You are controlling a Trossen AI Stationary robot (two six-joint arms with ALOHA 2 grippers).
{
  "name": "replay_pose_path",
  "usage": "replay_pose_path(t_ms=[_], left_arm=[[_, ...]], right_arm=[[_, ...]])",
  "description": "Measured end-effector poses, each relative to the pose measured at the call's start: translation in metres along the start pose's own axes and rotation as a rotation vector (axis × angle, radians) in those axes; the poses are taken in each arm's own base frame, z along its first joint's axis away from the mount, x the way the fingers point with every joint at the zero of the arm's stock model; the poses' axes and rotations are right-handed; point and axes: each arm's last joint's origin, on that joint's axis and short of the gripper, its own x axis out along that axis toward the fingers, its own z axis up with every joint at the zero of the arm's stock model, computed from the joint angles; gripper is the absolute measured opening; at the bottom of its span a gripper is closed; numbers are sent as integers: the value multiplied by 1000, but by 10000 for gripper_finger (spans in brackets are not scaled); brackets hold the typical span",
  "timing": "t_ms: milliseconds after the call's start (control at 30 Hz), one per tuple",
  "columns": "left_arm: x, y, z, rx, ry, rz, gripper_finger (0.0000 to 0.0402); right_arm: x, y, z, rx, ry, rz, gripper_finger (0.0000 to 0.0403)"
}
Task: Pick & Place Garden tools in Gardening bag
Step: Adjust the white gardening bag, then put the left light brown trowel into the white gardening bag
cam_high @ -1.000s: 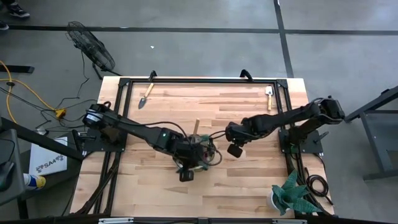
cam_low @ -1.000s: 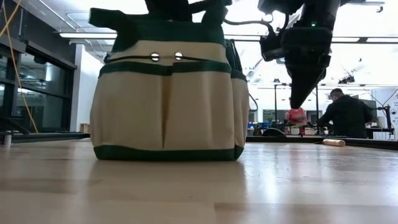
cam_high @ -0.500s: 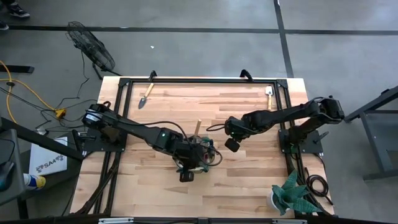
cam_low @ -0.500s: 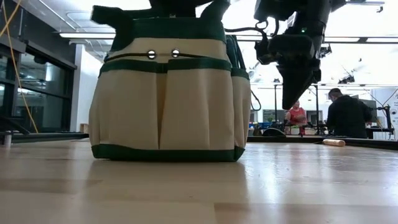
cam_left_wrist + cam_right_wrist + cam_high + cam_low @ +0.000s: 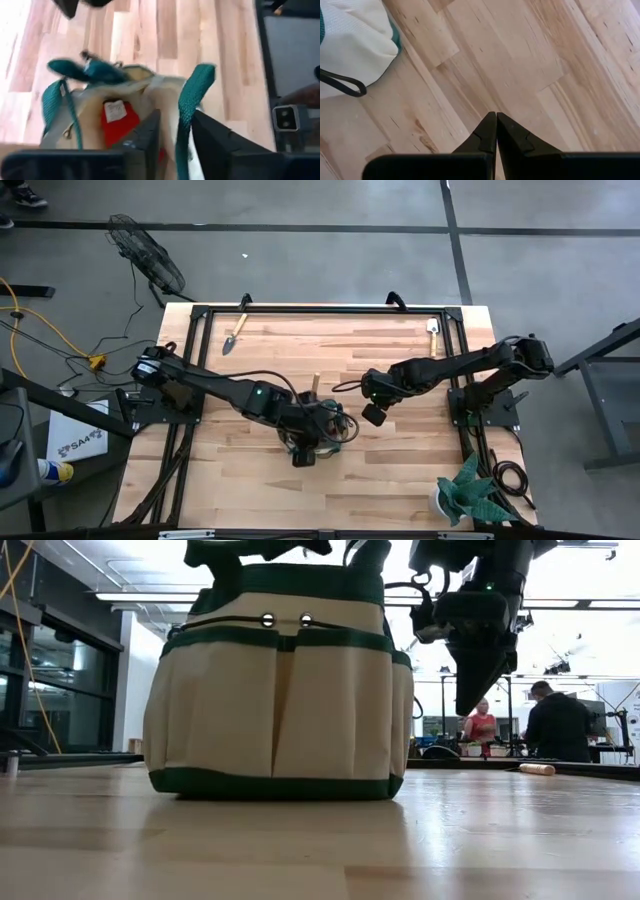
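Observation:
The gardening bag [image 5: 322, 423], beige with green trim, stands on its base at the table's middle and fills the low view [image 5: 280, 690]. A wooden tool handle [image 5: 313, 385] sticks out of its far side, and a red item [image 5: 116, 120] lies inside. My left gripper [image 5: 176, 114] is over the bag's top, opening around a green handle strap. My right gripper [image 5: 372, 413] hangs shut and empty to the right of the bag, above the table [image 5: 495, 125]. Two wooden-handled trowels [image 5: 236, 335] [image 5: 433, 335] lie at the far edge. My left gripper has the bag's green handle strap [image 5: 187, 125] between its two fingers [image 5: 150, 132], which come from above and slant down into the bag's mouth. The strap runs up between the fingers along them. The bag stands upright with its base on the table.
A white pot with a green spiky plant [image 5: 468, 492] stands at the near right corner. A black frame [image 5: 320, 310] runs round the table's edges. In the low view people [image 5: 558, 725] show in the room beyond the table.
My right gripper has gone a little toward the far edge and the bag, staying shut. The bag's upper part has shifted and turned slightly under my left gripper, while its base has stayed on the table.

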Motion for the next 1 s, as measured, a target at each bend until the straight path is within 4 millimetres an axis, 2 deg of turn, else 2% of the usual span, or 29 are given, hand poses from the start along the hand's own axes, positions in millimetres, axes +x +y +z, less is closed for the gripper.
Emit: replay_pose_path(t_ms=[133,300,567,667,767,867,1000], left_arm=[[-3,1,0,3,12,37,143],[-13,2,7,3,-9,85,172],[-39,4,17,-18,-20,198,177],[-44,5,17,-34,-1,218,177],[-50,9,13,-83,27,310,177],[-61,18,6,-150,67,436,177],[-77,42,-3,-280,144,550,177]], right_arm=[[0,0,0,-1,0,0,3],[0,0,0,-14,-1,0,3],[1,-9,5,6,6,-15,3],[1,-11,6,3,7,-17,3],[1,-13,7,7,12,-22,3],[1,-16,8,10,20,-21,3],[1,-18,9,9,34,-6,3]])
